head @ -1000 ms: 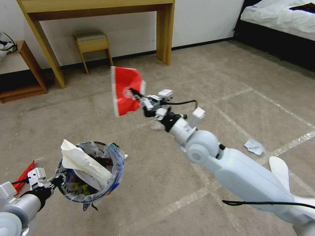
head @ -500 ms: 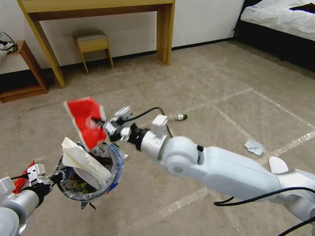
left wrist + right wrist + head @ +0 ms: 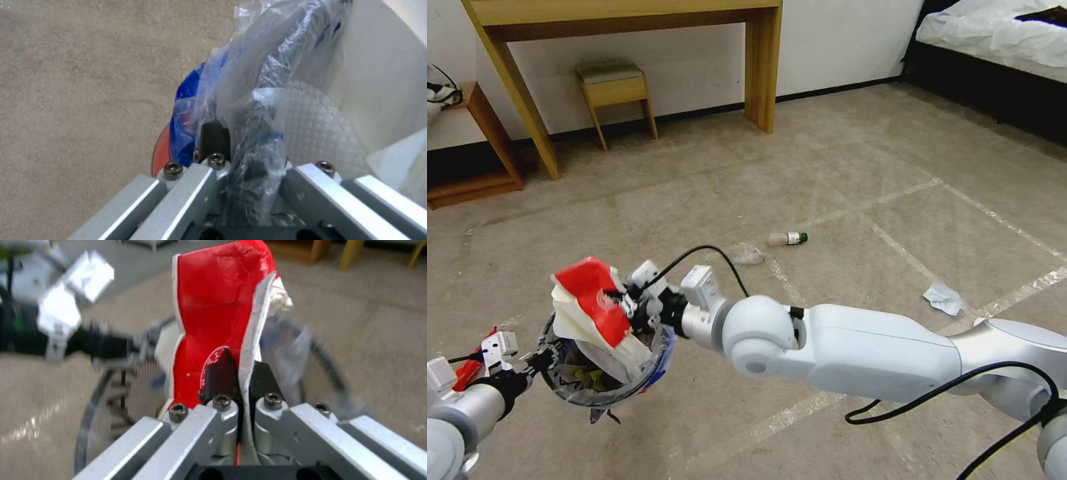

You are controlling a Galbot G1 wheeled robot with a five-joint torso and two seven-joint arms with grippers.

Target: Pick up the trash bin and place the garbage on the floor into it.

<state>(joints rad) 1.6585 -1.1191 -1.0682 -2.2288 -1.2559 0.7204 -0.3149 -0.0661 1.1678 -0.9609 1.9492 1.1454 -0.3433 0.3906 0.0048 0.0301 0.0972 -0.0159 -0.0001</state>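
Holding the trash bin (image 3: 602, 373) off the floor (image 3: 854, 173) with our left end effector (image 3: 537, 360), pinched shut on the rim and the clear bag liner (image 3: 267, 100); we read that as keeping the opening level and within reach of the other arm. The bin sits low on our left side, already stuffed: white crumpled paper (image 3: 570, 313) sticks up past the rim.

Our right end effector (image 3: 620, 303) is directly over the bin opening, fingers (image 3: 220, 373) clamped on a flattened red wrapper (image 3: 590, 300). The wrapper lies across the white paper, so it is over the opening but not yet down inside. Likely a tight fit, since the bin looks near full.

Garbage left on the floor, well apart from the bin: a clear bottle with a green cap (image 3: 788, 237), a clear plastic scrap (image 3: 749, 253) just beside it, and a crumpled tissue (image 3: 942, 297) off to our right. Another red scrap (image 3: 467, 373) shows behind our left wrist.
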